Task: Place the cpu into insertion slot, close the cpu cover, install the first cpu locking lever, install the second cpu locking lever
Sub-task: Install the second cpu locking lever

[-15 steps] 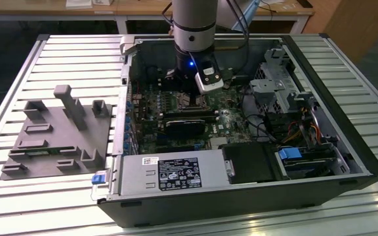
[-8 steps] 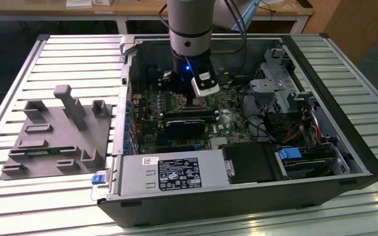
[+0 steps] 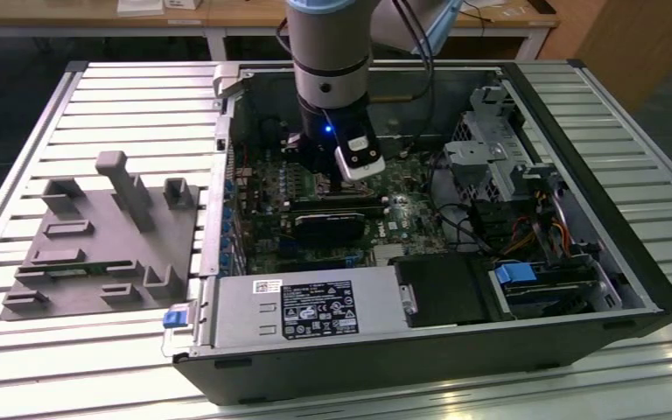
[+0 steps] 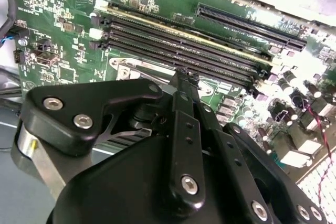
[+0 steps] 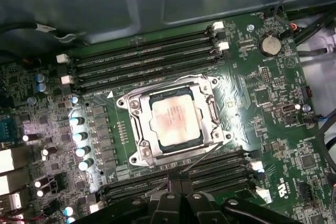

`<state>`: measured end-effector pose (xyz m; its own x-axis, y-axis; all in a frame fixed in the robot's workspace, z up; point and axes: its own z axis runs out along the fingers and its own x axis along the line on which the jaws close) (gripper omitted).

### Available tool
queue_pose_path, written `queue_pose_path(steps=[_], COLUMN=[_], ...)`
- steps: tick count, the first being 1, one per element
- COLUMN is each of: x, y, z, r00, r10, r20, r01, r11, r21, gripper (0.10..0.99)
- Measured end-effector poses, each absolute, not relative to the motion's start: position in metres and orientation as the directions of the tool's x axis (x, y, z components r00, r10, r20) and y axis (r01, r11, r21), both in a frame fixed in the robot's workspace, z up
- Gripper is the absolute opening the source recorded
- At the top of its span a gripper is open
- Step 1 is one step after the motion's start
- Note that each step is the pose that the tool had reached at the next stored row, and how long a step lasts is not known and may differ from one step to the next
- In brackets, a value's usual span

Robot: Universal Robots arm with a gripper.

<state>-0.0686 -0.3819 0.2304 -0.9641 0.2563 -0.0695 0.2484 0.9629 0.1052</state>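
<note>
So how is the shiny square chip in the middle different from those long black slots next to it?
The cpu is a silvery square with a pale, smooth top; the memory slots are long, narrow and black. The cpu lies inside a silvery metal frame, the cpu cover, while the memory slots run in rows on both sides of it. Both sit flat on the green motherboard.

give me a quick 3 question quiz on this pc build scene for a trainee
1. True or false: the cpu lies in the insertion slot.
2. The cpu cover is: A) closed over the chip B) lying outside the case.
3. What runs in rows on both sides of the socket?

Key
1. True.
2. A, its frame sits around the chip, with the gripper just off the socket's edge.
3. Black memory slots.
</note>
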Motion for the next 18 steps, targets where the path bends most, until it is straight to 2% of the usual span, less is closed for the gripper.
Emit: queue_pose_path(steps=[6,18], x=[-0.0741,-0.0743], y=[-0.3837,-0.3838], z=[0.2266,0.2207], r00=[-0.964,-0.985], r10=[0.25,0.146], r20=[-0.09,-0.091], r01=[0.239,0.131], r11=[0.964,0.98], r21=[0.117,0.151], gripper=[0.102,0.102])
